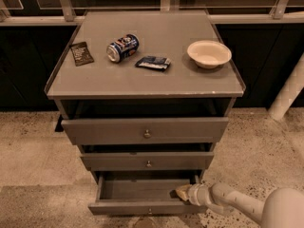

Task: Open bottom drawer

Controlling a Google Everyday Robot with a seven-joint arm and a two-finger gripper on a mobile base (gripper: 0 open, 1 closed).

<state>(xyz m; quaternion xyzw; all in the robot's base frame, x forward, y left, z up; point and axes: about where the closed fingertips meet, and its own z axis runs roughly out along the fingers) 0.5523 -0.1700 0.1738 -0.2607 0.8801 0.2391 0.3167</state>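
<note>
The grey cabinet has three drawers. The bottom drawer (142,206) is pulled out, showing its dark inside, with a small round knob low on its front. The middle drawer (148,161) and the top drawer (146,130) are slightly out. My gripper (183,193) comes in from the lower right on a white arm and sits at the right inner corner of the bottom drawer, just behind its front panel.
On the cabinet top (147,82) lie a brown packet (81,53), a tipped blue soda can (122,48), a blue snack bag (153,62) and a white bowl (209,54). A white post (287,91) stands at the right. Speckled floor surrounds the cabinet.
</note>
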